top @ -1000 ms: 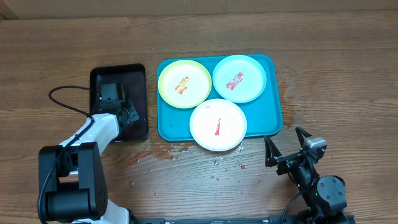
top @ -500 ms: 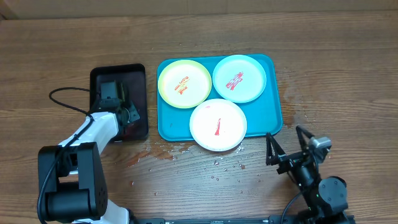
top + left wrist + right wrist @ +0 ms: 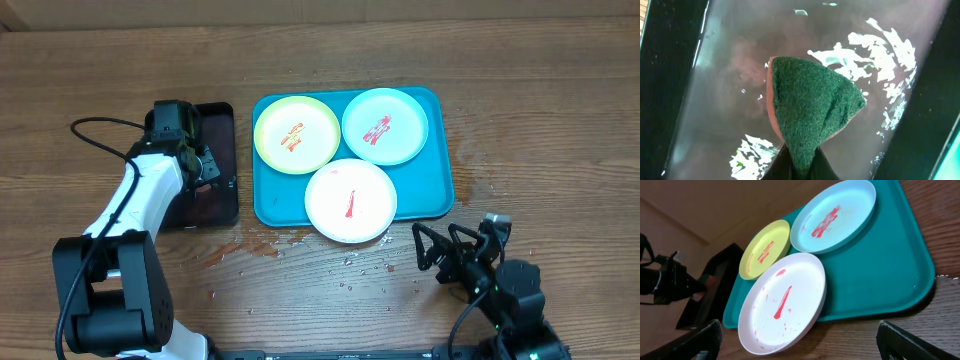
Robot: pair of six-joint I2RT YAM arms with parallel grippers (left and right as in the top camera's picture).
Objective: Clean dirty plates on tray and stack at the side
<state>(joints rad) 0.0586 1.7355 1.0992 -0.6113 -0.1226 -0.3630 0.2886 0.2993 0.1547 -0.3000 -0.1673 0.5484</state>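
1. My left fingers (image 3: 777, 170) are clamped on one corner of the green-topped sponge (image 3: 810, 107), which hangs over the wet black tray (image 3: 225, 195). I judge the step in hand to be carrying it across to the plates.
2. To do that well, I'd lift clear of the black tray's rim, then cross the near wall of the turquoise tray (image 3: 440, 190) before lowering.
3. All three plates sit on the turquoise tray, all red-smeared. The yellow-green plate (image 3: 296, 135) lies closest to the sponge. The mint plate (image 3: 385, 125) is beside it. The white plate (image 3: 350, 200) overhangs the front rim.
4. My right fingers (image 3: 920, 342) are spread wide, low over the tabletop (image 3: 560, 120) just off the tray's front corner. I'd use them to steady whichever plate gets wiped.
5. Water drops (image 3: 352, 262) and a reddish puddle (image 3: 240, 250) lie on the tabletop in front, so a plate set there might slide.
6. The left arm's cable (image 3: 100, 145) loops beside the black tray and could snag.
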